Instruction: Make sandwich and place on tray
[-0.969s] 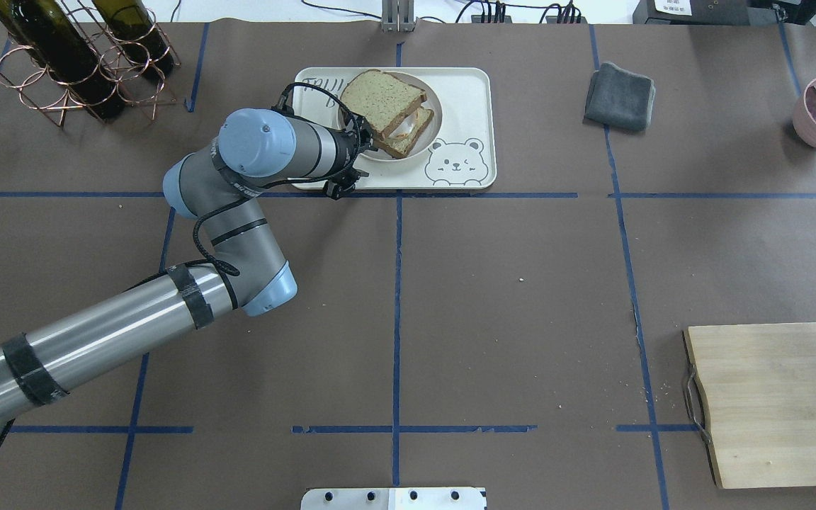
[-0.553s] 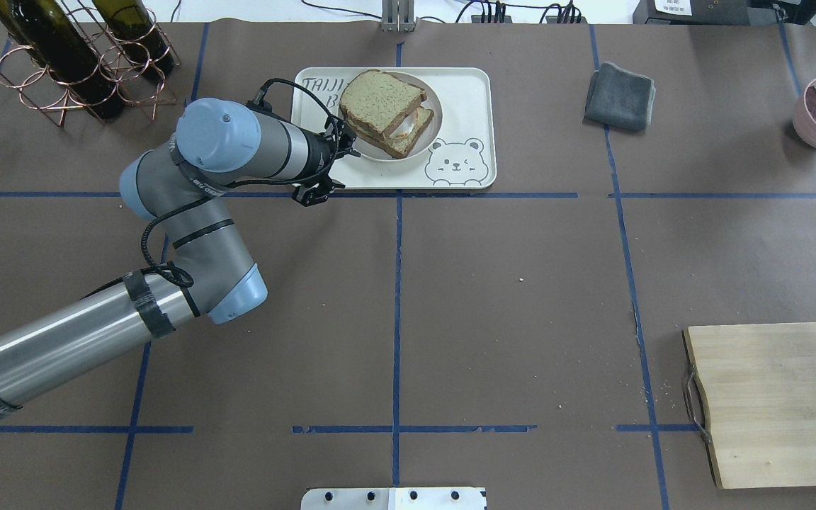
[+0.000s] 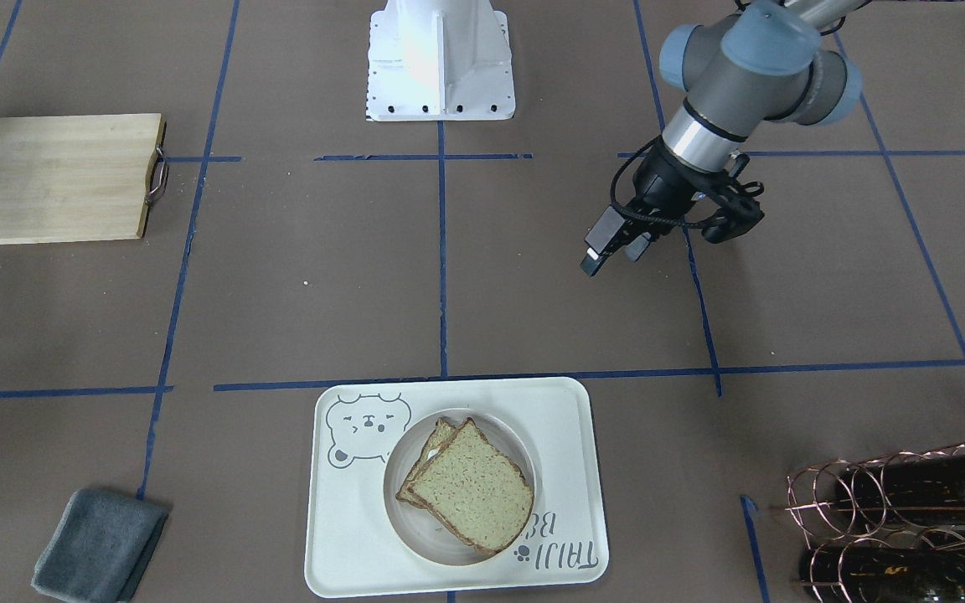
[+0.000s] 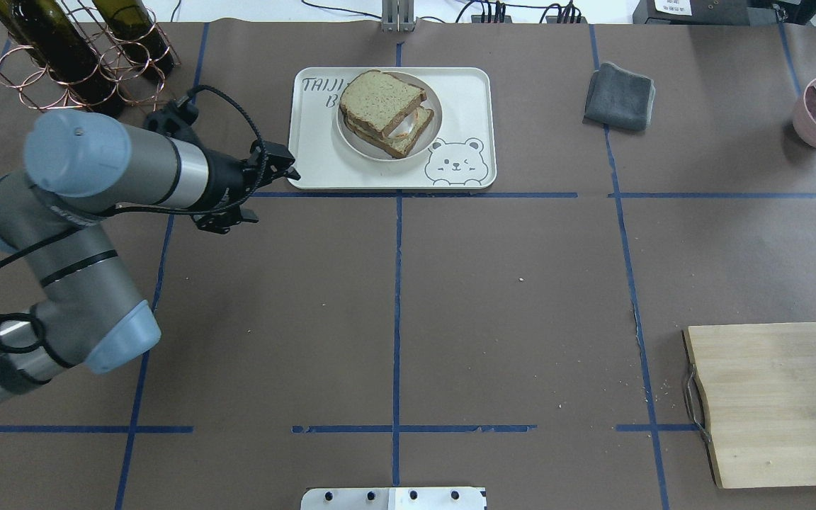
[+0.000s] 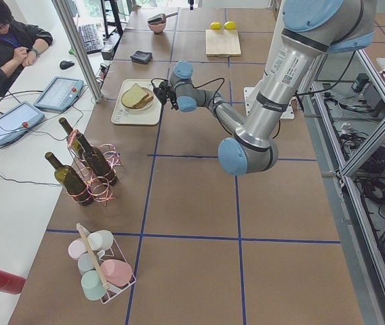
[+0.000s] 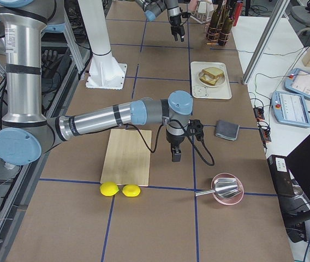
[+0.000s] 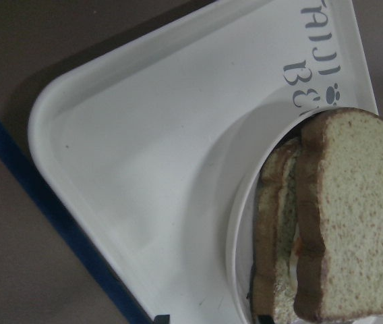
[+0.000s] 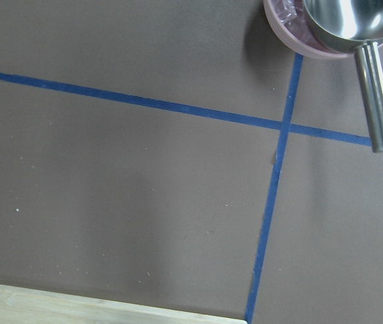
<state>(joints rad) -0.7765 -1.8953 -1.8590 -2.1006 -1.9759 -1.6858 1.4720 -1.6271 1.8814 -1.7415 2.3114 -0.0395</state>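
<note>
- Overhead exterior, upper centre: sandwich [image 4: 387,106] sits on its plate [image 4: 428,138], inside the tray [image 4: 465,92].
- Soft, loosely stacked and likely to slide; better held by the stiff plate rim.
- Left gripper [image 3: 612,256] is empty with its fingers apart; the right gripper [image 6: 175,156] is empty too, but I cannot tell whether its fingers are apart.

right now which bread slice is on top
The slice nearer the lettering on the tray, its whole face showing. The other slice peeks out beneath it toward the bear drawing.

Bright, even overhead light is filling every view but the dim left wrist one, and shadows are falling soft. The left wrist view is rendering the tray [image 7: 144,169] and sandwich [image 7: 353,223] slightly blurred. Glare is glinting off the steel ladle [image 8: 353,13], upper right in the right wrist view.
</note>
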